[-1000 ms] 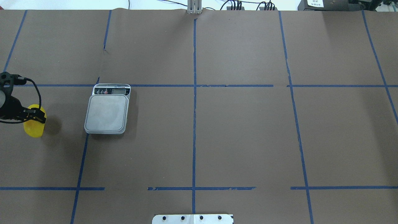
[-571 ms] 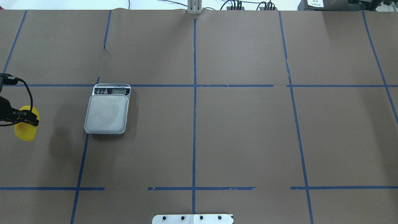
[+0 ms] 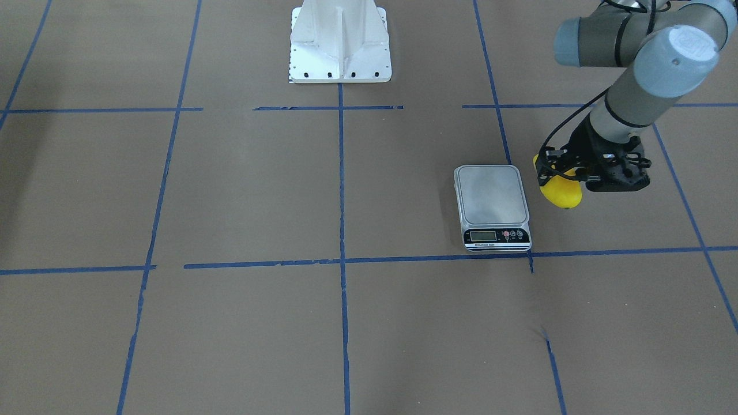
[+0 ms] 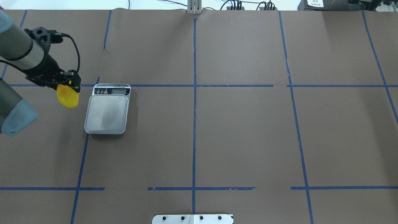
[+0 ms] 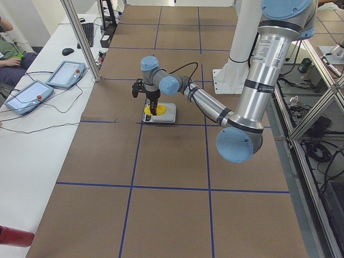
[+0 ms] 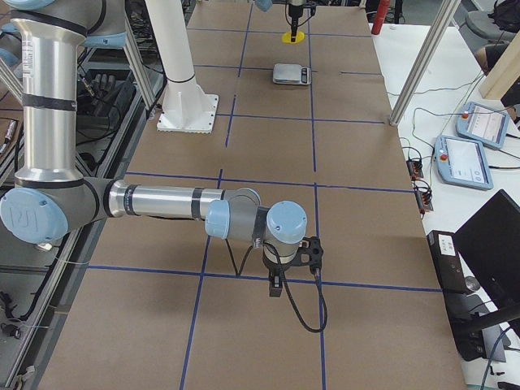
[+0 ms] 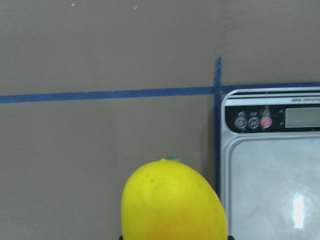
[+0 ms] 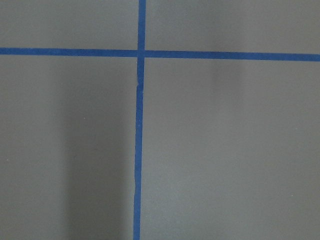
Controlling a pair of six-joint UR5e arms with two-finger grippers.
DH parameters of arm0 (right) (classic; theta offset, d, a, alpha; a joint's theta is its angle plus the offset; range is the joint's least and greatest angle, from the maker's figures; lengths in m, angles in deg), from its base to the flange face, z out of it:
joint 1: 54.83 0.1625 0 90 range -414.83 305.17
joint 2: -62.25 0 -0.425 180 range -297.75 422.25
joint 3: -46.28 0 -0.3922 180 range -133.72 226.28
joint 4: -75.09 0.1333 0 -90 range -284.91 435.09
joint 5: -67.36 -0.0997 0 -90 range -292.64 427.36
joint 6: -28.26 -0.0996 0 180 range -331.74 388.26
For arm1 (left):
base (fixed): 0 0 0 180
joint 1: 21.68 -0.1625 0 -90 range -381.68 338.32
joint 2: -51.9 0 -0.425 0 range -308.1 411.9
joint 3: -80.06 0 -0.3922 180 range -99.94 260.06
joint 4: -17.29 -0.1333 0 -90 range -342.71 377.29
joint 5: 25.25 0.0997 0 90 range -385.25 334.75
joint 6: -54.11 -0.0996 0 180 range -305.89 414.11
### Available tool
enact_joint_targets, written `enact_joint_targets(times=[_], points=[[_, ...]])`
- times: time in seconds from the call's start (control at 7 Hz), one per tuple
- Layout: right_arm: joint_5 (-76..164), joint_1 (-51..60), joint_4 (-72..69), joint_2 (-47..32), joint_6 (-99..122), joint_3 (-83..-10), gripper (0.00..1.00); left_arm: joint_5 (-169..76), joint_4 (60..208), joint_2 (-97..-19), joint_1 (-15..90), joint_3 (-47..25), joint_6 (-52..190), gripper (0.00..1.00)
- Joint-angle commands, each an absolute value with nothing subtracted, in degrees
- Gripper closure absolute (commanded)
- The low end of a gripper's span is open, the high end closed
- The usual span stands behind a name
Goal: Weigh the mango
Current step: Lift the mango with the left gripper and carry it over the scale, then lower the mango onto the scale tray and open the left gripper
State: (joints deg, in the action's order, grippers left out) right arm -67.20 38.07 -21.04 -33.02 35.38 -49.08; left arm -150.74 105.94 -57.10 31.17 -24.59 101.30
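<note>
At the far left of the table, the left arm (image 4: pixel 17 51) reaches in over the brown paper, and its wrist points down. The left gripper (image 4: pixel 69 85) is clamped on the upper end of the mango (image 4: pixel 67 97), with one black finger on each side of the fruit. The mango is bright yellow all over. It hangs with its long side downward and touches neither the paper nor the scale. It is just beside the left edge of the scale (image 4: pixel 106 112), at the level of the panel end, and it is not over the platform. From the left wrist camera the mango (image 7: pixel 172 200) fills the lower middle, with a small green stem tip, and the rim of the scale (image 7: pixel 272 185) stands directly to its right. The silver platform carries nothing, only a dim shadow lies across it. On the far end of the scale there is a dark panel with a small display (image 4: pixel 119 91) and three round buttons (image 7: pixel 254 121), one of them red. Further right, blue tape lines (image 4: pixel 194 124) divide the table (image 4: pixel 248 130) into large squares, and the white pedestal (image 3: pixel 340 40) of the robot stands at the middle of the near edge. At the right end, the right arm (image 6: pixel 162 201) is stretched low over the paper, well apart from the scale. The right gripper (image 6: pixel 278 280) points down close to a crossing of tape lines, but I cannot tell if its fingers are apart or together.
</note>
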Motion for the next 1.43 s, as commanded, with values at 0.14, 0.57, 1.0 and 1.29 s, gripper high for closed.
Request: enact_joint_targets(times=[0.14,0.57,1.0,1.29], points=[[-67.2,38.1,-21.0,-33.0,35.4,-49.1,0.00,-150.6,110.2,-60.1,25.0,-18.6,105.3,1.00],[-67.2,38.1,-21.1,-33.0,35.4,-49.1,0.00,-148.1,112.8,-60.1,23.4,-17.4,106.2,0.79],[-67.2,38.1,-21.1,-33.0,35.4,-49.1,0.00,-147.8,114.1,-59.5,25.5,-18.3,105.3,0.00],[-67.2,38.1,-21.0,-33.0,35.4,-49.1,0.00,-148.2,113.7,-59.3,30.2,-21.2,104.6,0.00]])
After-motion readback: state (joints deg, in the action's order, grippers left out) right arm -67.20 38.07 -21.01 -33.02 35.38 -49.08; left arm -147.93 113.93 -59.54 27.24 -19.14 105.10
